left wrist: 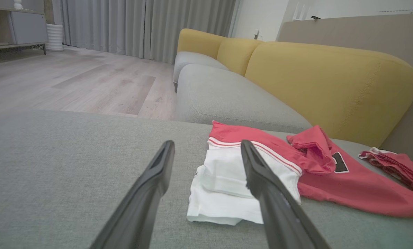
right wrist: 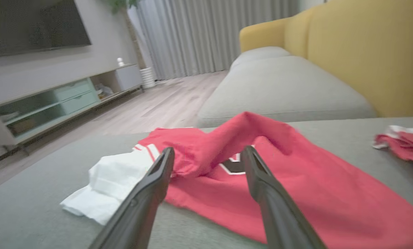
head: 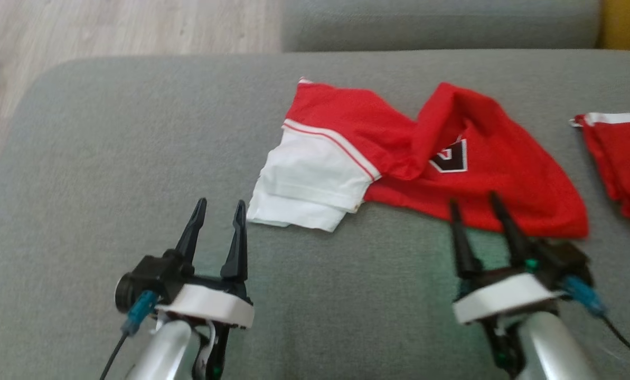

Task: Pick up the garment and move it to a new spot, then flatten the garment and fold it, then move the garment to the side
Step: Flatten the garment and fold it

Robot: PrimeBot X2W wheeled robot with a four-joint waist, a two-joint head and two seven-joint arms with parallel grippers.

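Note:
The garment [head: 505, 169] is a red and white piece with a black and white patch, lying rumpled on the grey sofa cushion [head: 135, 158]. Its white end [head: 309, 184] points left and a red fold rises in the middle. The garment [left wrist: 348, 183] also appears in the left wrist view and, as the garment [right wrist: 306, 186], in the right wrist view. My left gripper [head: 218, 207] stands open just left of the white end, touching nothing. My right gripper [head: 474, 201] is open at the garment's near red edge, with nothing between its fingers.
A second red piece of cloth with a white band [head: 621, 158] lies at the cushion's right edge. A yellow backrest [left wrist: 331, 83] rises behind the cushion. Wooden floor [head: 109, 26] lies beyond the cushion's far left edge, with a TV cabinet [right wrist: 54, 100] across the room.

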